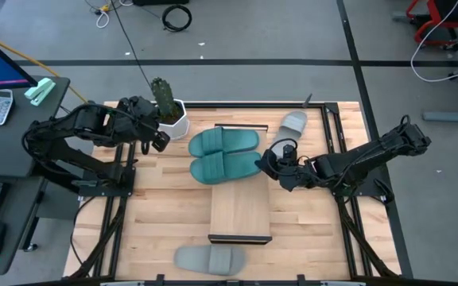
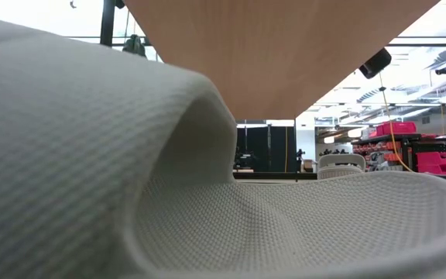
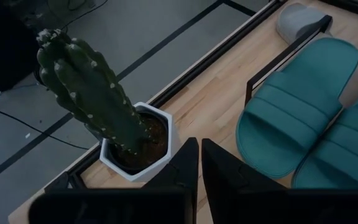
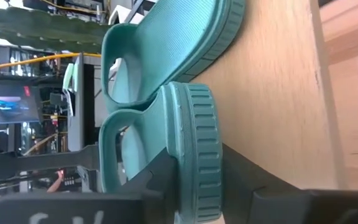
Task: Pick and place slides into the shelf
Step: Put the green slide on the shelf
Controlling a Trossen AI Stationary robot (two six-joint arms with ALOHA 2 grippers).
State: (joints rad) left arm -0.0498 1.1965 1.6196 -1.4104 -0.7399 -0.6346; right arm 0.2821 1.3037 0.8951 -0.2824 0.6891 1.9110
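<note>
Right gripper (image 1: 265, 163) clamped on near teal slide (image 1: 226, 167), lying on shelf (image 1: 240, 213) beside second teal slide (image 1: 224, 142). Grey slides on counter (image 1: 165, 202) at 12 (image 1: 294, 122) and 6 o'clock (image 1: 211, 258). Left gripper (image 1: 159, 140) pinched closed beside cactus (image 1: 162, 95).

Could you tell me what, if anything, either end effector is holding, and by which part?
The right end effector grips a teal slide by its sole's edge; the left end effector holds nothing.
</note>
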